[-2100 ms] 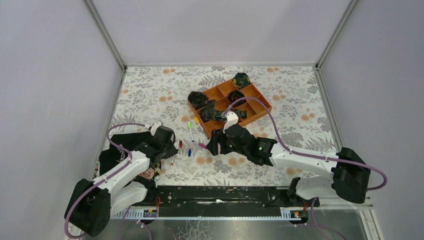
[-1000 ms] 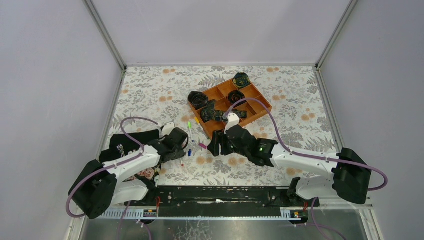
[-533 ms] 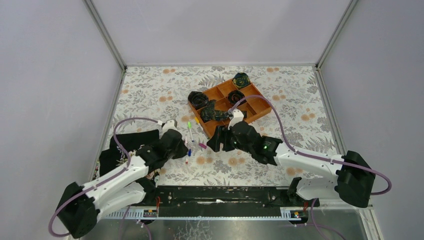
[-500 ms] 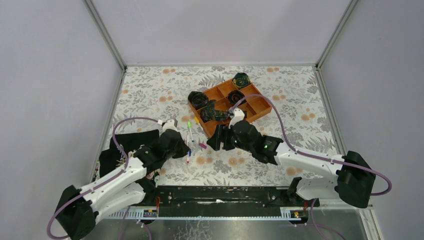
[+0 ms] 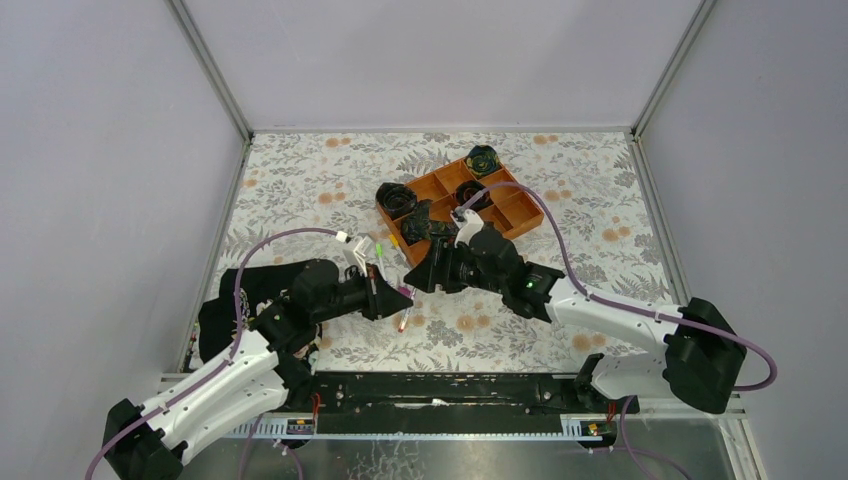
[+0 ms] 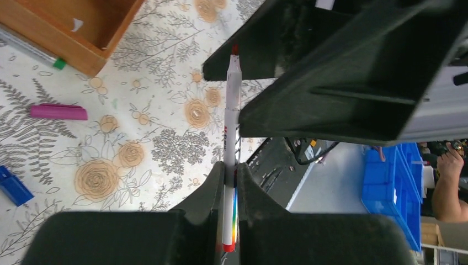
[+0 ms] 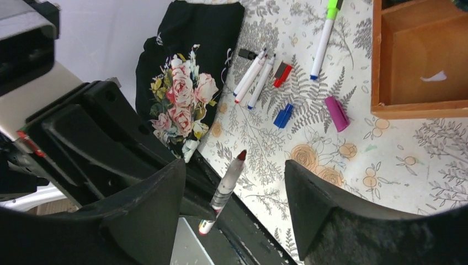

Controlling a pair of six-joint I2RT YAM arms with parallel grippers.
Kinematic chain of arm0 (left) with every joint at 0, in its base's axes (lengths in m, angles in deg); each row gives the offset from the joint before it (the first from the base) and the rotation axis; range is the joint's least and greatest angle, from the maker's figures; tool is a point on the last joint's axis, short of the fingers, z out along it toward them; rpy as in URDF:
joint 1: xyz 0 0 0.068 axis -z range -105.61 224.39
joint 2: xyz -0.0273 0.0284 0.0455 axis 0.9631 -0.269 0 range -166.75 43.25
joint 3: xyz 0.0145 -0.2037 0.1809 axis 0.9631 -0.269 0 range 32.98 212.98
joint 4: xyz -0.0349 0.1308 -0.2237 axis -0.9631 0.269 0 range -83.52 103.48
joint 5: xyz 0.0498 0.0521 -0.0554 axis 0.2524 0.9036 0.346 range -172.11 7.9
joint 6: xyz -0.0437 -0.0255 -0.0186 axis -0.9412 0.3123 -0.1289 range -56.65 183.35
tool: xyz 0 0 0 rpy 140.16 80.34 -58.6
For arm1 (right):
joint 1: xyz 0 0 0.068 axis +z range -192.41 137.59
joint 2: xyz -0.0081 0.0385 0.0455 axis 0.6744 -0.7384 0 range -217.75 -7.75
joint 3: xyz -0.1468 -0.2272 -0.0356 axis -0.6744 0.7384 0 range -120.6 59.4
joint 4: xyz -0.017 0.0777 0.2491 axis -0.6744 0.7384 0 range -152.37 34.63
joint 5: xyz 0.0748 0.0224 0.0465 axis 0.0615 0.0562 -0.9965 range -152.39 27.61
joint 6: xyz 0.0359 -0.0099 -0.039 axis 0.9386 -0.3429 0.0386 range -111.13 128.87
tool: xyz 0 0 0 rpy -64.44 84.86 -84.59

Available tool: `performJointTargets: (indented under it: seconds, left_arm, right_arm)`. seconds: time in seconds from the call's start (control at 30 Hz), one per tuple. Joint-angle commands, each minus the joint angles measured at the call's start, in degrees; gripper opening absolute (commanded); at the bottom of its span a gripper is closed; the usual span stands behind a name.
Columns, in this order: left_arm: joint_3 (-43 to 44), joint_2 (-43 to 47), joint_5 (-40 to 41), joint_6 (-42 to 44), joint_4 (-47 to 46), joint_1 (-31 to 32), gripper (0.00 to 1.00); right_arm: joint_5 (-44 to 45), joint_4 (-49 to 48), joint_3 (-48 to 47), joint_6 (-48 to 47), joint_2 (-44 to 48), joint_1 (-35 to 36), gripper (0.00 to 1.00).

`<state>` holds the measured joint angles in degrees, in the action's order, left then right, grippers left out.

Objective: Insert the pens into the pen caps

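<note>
My left fingers (image 6: 212,193) clench the red-tipped pen (image 6: 230,127) above the table (image 6: 165,110), hiding part of its barrel. Its tip points at my right fingers (image 7: 342,221), spread and released; contact I cannot judge. Beyond, the magenta cap (image 7: 336,114) lies beside the tray (image 7: 419,109).

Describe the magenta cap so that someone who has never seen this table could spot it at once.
Find the orange wooden tray on the floral tablecloth. Just off the tray's corner, lying flat on the cloth, is the magenta cap. A blue cap and a red cap lie nearby, but this is the only loose pink one.
</note>
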<state>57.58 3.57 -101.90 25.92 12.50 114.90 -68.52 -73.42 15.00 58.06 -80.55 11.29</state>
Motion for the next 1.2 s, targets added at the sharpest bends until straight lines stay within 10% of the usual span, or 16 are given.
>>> performJointTargets:
  seconds: [0.0, 0.23, 0.3, 0.57, 0.73, 0.9, 1.17]
  left_arm:
    - [0.56, 0.64, -5.9, 1.07, -5.41, 0.37, 0.0]
    - [-0.07, 0.43, -5.01, 0.48, -6.5, 0.44, 0.01]
    - [-0.45, -0.42, -4.23, 0.14, -6.53, 0.47, 0.09]
    - [-0.66, -3.93, -6.68, 0.05, -8.66, 0.45, 0.32]
    - [-0.86, -3.75, -4.74, -0.15, -7.73, 0.49, 0.0]
    - [2.68, -2.3, 11.33, 0.48, 3.03, 0.04, 0.0]
    - [7.51, -2.19, 14.48, 4.39, 12.53, -18.15, 0.0]
  right_arm:
    - [-2.98, -3.29, -2.44, 1.26, -1.42, -0.28, 0.69]
    - [-5.47, -5.13, -2.92, 2.42, -2.7, -0.31, 0.05]
    - [-5.98, -5.88, -2.61, 3.23, -2.56, -0.33, 0.0]
    - [-7.45, -10.13, -0.88, 6.6, -2.35, -0.31, 0.0]
    - [-6.92, -10.46, -0.8, 6.04, -2.76, -0.34, 0.0]
    - [-1.28, -4.22, -1.04, 1.25, -3.47, 0.02, 0.51]
    - [7.97, -0.88, -1.29, -1.64, -8.17, 5.07, 0.65]
